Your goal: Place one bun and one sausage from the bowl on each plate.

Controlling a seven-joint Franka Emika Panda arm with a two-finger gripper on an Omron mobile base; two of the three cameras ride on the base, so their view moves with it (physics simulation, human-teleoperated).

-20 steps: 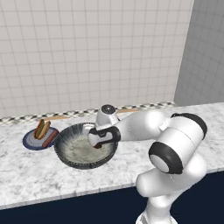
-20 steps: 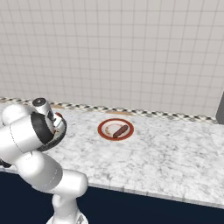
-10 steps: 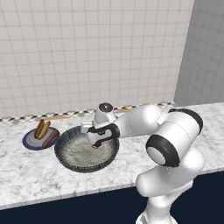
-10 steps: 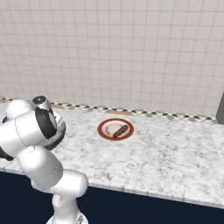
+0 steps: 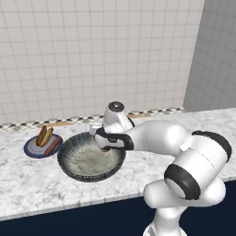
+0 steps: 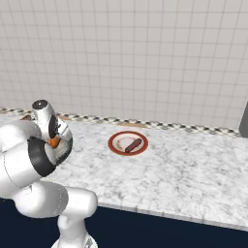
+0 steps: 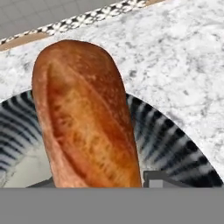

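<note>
While the claw sits low over the right side of the bowl, narrowed around a crusty bun lifted off that bowl's bottom: likely light, soft under the crust, best pinched gently across its middle, not its tapered ends.

The light is bright and even everywhere, with no glare. No shadows sit under the arm. The bun looks big and a bit blurry up close.
</note>
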